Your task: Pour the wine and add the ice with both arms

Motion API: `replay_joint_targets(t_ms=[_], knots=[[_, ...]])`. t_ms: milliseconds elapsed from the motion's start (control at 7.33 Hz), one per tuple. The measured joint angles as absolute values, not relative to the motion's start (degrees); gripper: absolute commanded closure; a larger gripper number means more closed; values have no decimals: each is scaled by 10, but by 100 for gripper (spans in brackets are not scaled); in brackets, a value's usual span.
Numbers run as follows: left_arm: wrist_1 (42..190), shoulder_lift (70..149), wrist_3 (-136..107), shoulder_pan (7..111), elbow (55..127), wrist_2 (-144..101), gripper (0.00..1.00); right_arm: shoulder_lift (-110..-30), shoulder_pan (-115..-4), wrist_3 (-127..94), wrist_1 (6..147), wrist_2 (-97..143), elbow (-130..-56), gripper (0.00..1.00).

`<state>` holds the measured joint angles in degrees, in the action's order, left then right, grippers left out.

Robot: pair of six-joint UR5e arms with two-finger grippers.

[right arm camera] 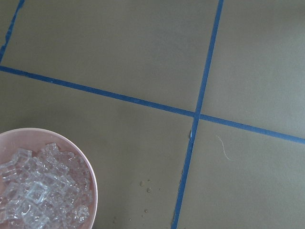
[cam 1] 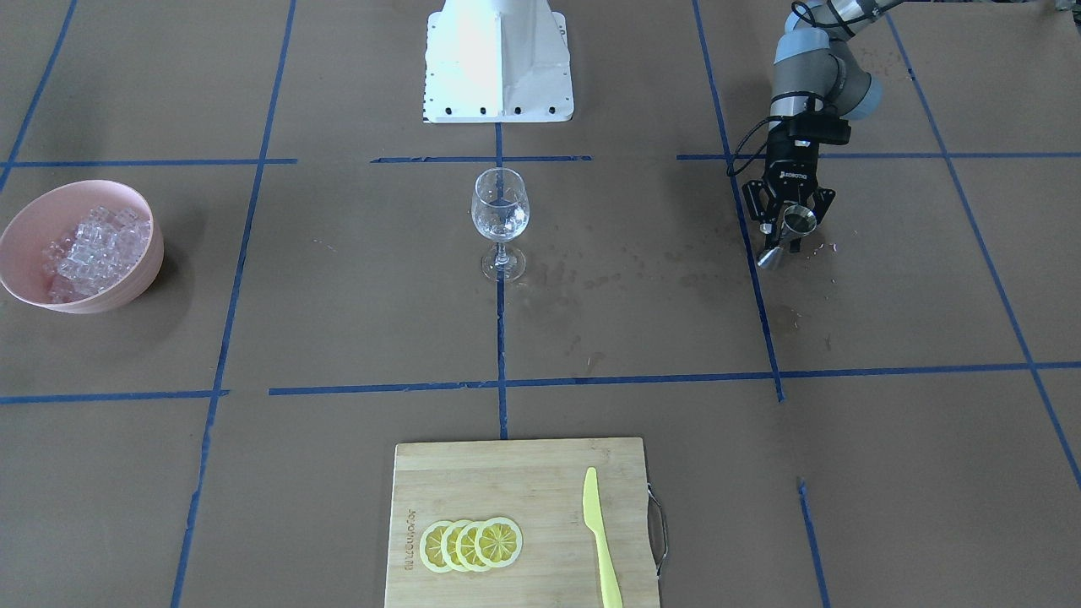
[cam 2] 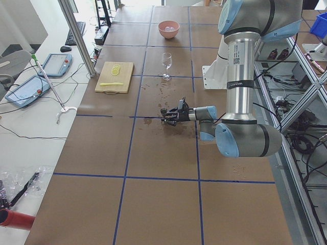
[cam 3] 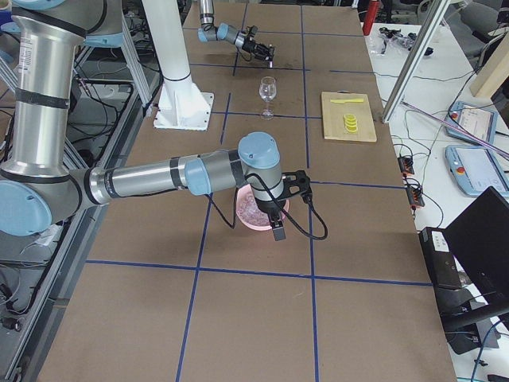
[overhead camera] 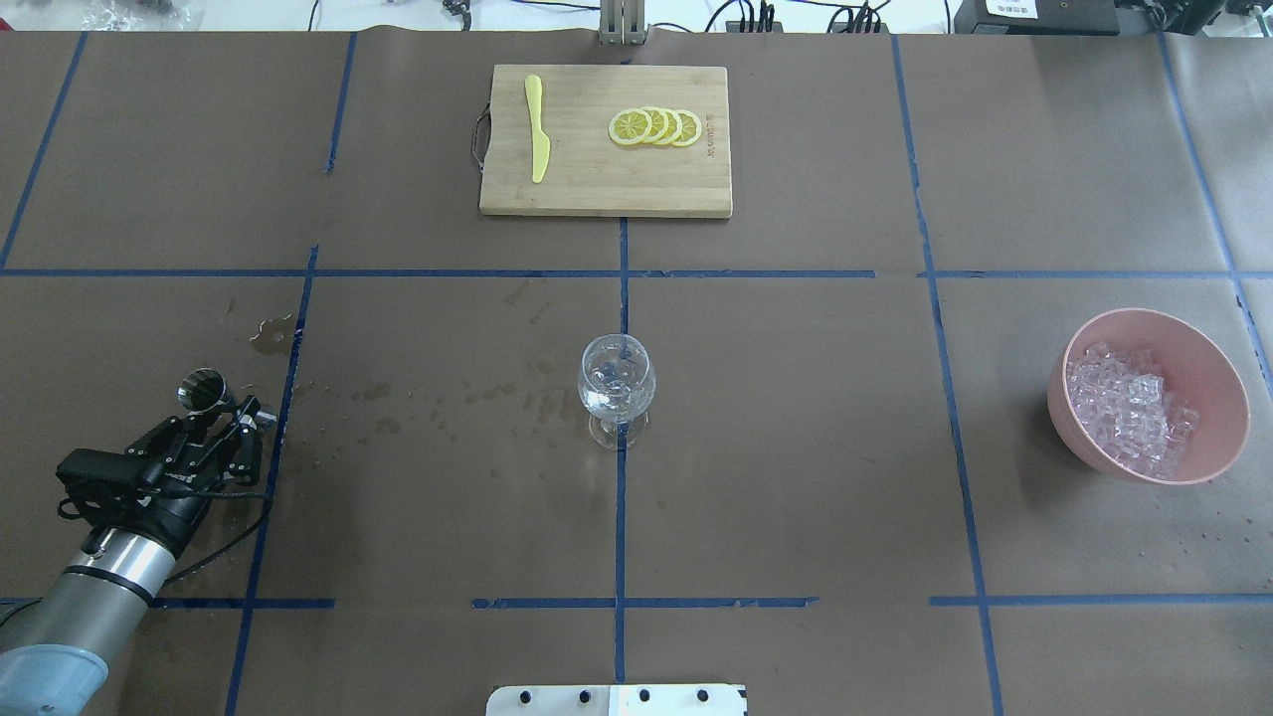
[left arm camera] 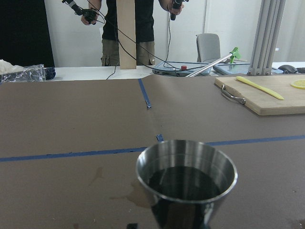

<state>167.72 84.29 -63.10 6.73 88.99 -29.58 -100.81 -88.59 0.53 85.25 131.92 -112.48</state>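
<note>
1. Left claw (cam 1: pixel 791 228): fingers part open around a metal jigger (left arm camera: pixel 164 212), low over the surface (overhead camera: pixel 796 447). I cannot tell whether the jigger touches it.
2. Wine (left arm camera: pixel 186 183): dark liquid inside the jigger cup, level below the rim.
3. Overhead view, glass (overhead camera: pixel 617 388) taken as dial centre. The glass stands upright on the blue tape line.
4. The left claw and jigger are at 9 o'clock, well apart from the glass. Wet stains (overhead camera: pixel 467 398) lie between them.
5. Bowl (overhead camera: pixel 1218 398): pink, at 3 o'clock, well apart from the glass. Ice (overhead camera: pixel 1129 408) is heaped inside it.
6. Right claw (cam 3: pixel 277 227): high up beside the bowl, seen only from the right-end camera. Fingers apart or together, I cannot tell.
7. Board (overhead camera: pixel 577 189) at 12 o'clock, carrying 4 overlapping lemon slices (overhead camera: pixel 656 126) and a yellow knife (overhead camera: pixel 537 139).
</note>
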Motion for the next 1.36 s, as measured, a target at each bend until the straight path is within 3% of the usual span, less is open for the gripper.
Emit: replay_joint_targets(t_ms=[1364], knots=[[1690,843,-630,65,892,-294,64,-1008,-886,6,852,1319,-1123,0]])
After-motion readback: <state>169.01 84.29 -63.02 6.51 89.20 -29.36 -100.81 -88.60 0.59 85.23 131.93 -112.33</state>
